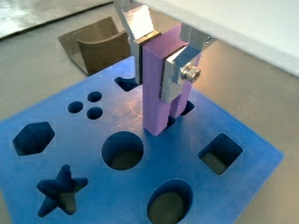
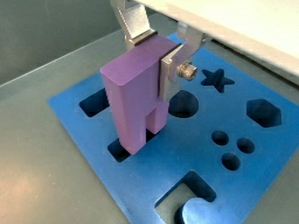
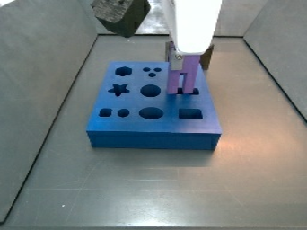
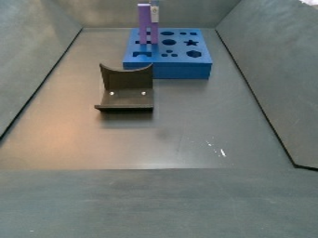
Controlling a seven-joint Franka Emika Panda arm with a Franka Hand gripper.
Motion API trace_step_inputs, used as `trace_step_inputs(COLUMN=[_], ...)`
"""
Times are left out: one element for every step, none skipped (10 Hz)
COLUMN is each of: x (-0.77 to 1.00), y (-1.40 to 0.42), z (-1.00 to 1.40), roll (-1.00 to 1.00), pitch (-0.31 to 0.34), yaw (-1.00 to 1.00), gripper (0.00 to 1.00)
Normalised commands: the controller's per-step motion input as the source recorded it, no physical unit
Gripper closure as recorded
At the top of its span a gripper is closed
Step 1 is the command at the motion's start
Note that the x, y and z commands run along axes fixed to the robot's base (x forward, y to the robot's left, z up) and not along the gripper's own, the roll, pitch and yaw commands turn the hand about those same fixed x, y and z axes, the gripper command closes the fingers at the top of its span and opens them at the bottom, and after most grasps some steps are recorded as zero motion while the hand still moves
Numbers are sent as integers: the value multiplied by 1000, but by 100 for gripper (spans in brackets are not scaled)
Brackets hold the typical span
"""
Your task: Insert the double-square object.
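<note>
Even, fairly bright light falling from above. Glare showing on counter (image 3: pixel 258 135) in side view, small glints on counter (image 4: pixel 211 144) in side view. Gripper (image 1: pixel 162 54) over block: silver fingers (image 1: pixel 139 24) catching highlights. Wrist views looking soft, slightly blurred toward edges. Shadows staying faint.

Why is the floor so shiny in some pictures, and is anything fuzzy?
In a side view, light glares off the grey metal floor beside the blue block with shaped holes; the claw's white arm looks washed out. In a wrist view, the claw gripping the tall purple peg looks soft, slightly blurred.
</note>
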Motion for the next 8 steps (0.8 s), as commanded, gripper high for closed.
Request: trace_step_inputs(x=[460,309,237,169,40,0,-14,-114], y=[-51,40,94,83,60,31,3,0], z=[-394,-391,-397,-414,-466,-534,-597,-503], roll=[46,0,11,0,0,0,0,0], pitch=[137,107,110,100,79,46,21,9], yaw=[-251,-503,-514,-449,-326,-163,-106,0], gripper=[100,100,100,100,100,100,100,100])
